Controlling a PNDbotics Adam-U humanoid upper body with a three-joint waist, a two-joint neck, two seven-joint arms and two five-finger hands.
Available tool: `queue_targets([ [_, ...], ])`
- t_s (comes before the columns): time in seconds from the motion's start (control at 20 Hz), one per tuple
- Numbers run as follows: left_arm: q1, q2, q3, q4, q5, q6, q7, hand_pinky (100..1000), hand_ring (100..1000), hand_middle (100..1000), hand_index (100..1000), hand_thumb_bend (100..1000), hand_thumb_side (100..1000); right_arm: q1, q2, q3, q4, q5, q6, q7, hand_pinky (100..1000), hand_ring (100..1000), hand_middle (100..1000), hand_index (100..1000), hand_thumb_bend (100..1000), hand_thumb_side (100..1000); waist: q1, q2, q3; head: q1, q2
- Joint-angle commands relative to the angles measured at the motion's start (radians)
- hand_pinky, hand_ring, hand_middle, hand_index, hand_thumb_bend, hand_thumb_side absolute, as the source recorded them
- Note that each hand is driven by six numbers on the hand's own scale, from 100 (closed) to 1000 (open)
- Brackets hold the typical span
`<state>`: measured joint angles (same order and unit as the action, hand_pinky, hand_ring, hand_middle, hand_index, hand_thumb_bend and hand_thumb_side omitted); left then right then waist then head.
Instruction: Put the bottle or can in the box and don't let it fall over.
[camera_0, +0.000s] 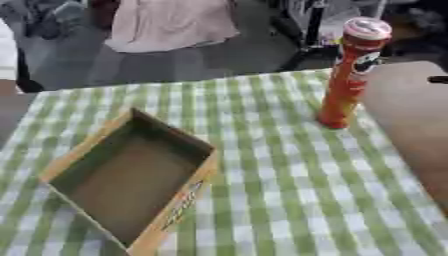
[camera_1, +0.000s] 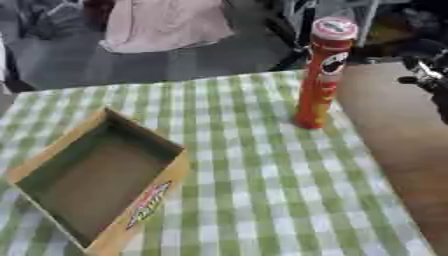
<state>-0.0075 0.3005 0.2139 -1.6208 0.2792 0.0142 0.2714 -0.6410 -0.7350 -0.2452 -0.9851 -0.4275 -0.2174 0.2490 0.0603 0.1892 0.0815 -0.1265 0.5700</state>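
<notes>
A green-and-white checked cloth (camera_0: 289, 190) covers the worktop, leaving a bare brown strip (camera_1: 394, 145) along its right side. Beyond lies a grey floor (camera_0: 175, 60), with pale pink fabric (camera_0: 171, 22) hanging above.

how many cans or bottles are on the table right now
1. A tall orange can stands upright on the checked cloth, right of the empty cardboard box. None seem hidden.

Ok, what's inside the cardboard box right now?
Nothing: the cardboard box shows only its bare brown floor. The strip of floor behind its near wall is hidden. The red chip can stands upright on the checked tablecloth, outside it.
</notes>
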Motion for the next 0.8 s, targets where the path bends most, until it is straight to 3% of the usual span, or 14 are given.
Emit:
queue_targets([
  [0.05, -0.002, 0.024, 0.011, -0.011, -0.004, -0.002, 0.004, 1000, 693, 673, 766, 139, 857, -0.014, -0.029, -0.004, -0.024, 0.004, 0.001, 0.002, 689, 1000, 1000, 911, 401, 326, -0.003, -0.022, 0.001, -0.003, -0.002],
  [0.8, 0.000, 0.023, 0.010, -0.011, -0.004, -0.002, 0.003, 1000, 692, 673, 766, 138, 857, -0.025, -0.017, 0.011, -0.043, 0.014, 0.011, 0.018, 690, 1000, 1000, 910, 405, 321, -0.002, -0.021, 0.002, -0.008, -0.003],
])
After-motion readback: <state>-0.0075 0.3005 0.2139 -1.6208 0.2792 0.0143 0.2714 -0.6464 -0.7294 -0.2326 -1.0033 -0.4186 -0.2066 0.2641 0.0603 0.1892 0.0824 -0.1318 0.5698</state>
